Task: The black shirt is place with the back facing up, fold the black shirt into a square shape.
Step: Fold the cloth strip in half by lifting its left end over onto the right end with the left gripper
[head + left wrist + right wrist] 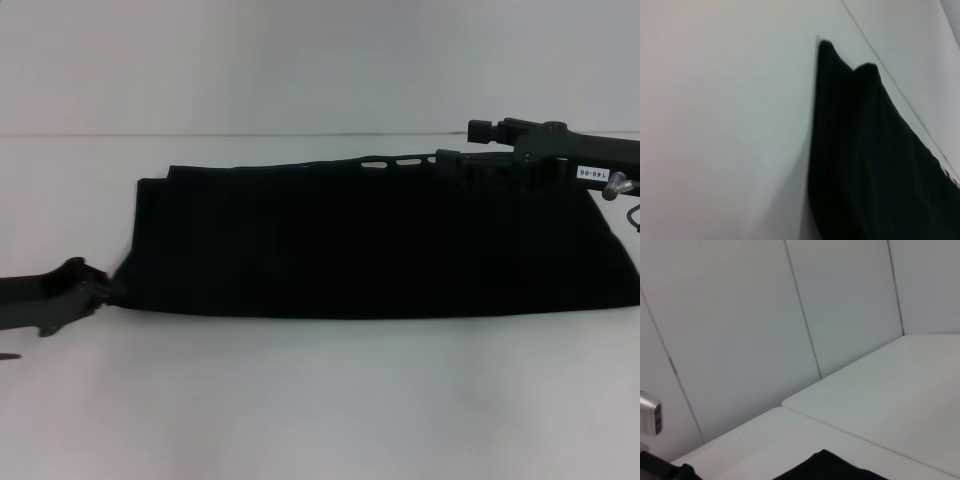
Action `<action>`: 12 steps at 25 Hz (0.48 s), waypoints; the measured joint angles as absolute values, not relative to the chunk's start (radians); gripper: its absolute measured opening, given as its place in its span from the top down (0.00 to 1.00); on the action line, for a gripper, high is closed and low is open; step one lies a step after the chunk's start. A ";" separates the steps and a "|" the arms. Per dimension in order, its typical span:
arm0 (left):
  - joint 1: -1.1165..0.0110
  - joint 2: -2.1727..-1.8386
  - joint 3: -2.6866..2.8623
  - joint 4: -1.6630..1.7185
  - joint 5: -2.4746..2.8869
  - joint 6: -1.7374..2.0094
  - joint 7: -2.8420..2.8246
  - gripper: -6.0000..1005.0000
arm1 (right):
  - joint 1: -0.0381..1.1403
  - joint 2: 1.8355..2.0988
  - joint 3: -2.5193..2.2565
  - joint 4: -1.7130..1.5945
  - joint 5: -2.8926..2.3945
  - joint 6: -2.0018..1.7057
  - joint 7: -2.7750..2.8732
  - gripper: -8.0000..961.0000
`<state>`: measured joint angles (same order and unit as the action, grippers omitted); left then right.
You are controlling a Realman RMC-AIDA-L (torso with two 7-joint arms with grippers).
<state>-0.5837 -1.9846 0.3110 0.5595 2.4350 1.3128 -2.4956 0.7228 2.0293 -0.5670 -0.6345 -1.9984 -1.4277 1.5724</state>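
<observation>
Left gripper [100,292] at eight o'clock, holding black shirt [380,245]. Right gripper [480,160] at two o'clock, open and empty. Folded to long band; squaring pending.

1. The shirt [380,245] lies on the table [300,400] as a wide band, stretching from left of the middle to the right edge of the head view.
2. The left pincer [108,288] sits at the shirt's near left corner, its arm reaching in from the left.
3. The right pincer [455,160] sits over the shirt's far edge, toward the right, its arm coming in from the right.
4. Bare table spreads in front of the shirt, and a wall [765,315] stands behind the table.
</observation>
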 joint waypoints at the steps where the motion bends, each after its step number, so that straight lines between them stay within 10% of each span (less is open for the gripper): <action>1: -0.577 -1.984 0.311 0.575 2.436 1.316 -2.492 0.97 | 0.722 2.031 -0.567 -0.634 -1.994 -1.423 1.575 0.05; 12: -0.470 -1.950 0.259 0.765 2.463 1.368 -2.479 0.97 | 0.726 2.045 -0.566 -0.633 -1.947 -1.339 1.598 0.05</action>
<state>-0.4697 -1.9496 0.2585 0.7648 2.4630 1.3683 -2.4793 0.7256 2.0449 -0.5660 -0.6331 -1.9471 -1.3388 1.5977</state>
